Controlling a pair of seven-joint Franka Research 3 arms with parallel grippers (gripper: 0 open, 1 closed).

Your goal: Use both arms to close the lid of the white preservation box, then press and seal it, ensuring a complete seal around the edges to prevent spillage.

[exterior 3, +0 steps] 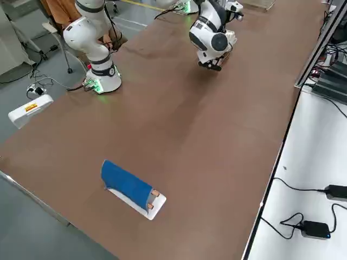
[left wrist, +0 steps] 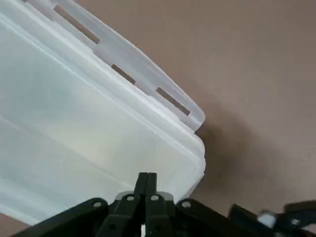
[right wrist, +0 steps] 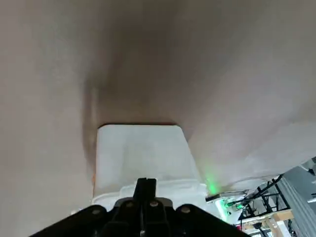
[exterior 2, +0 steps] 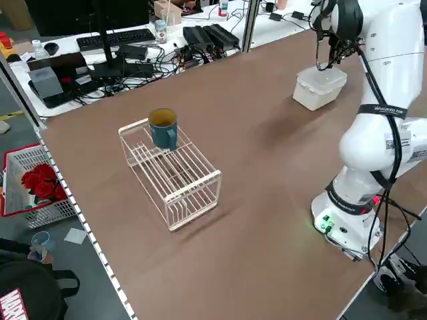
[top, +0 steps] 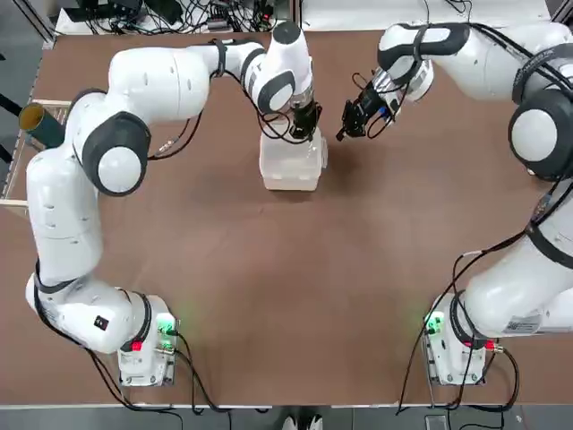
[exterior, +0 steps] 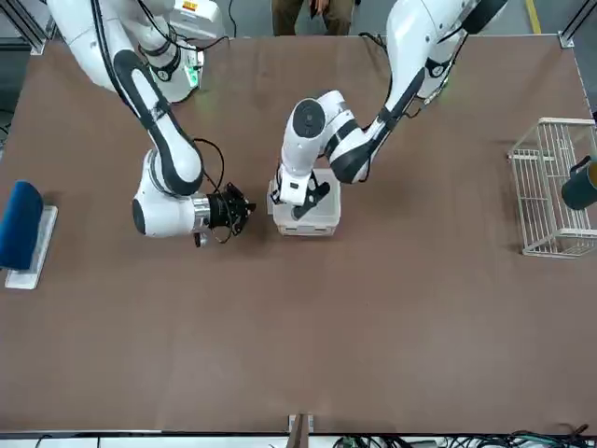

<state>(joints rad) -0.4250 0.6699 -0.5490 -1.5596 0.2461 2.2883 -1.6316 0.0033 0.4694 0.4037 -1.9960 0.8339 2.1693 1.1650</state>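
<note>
We have the white preservation box [top: 294, 170] on the table [top: 269, 296], toward the far side in front of the left arm, its lid [left wrist: 94, 118] lying over it. The closing looks largely done; a side flap [left wrist: 170, 98] sticks outward, so we judge that pressing the edges and latching remain. Our left gripper [left wrist: 147, 180] is over one end of the lid, fingers together, nothing between them; whether it touches, we can't tell. Our right gripper [right wrist: 146, 185], also closed and empty, hangs beside the box, apart from it, on the right arm's side.
</note>
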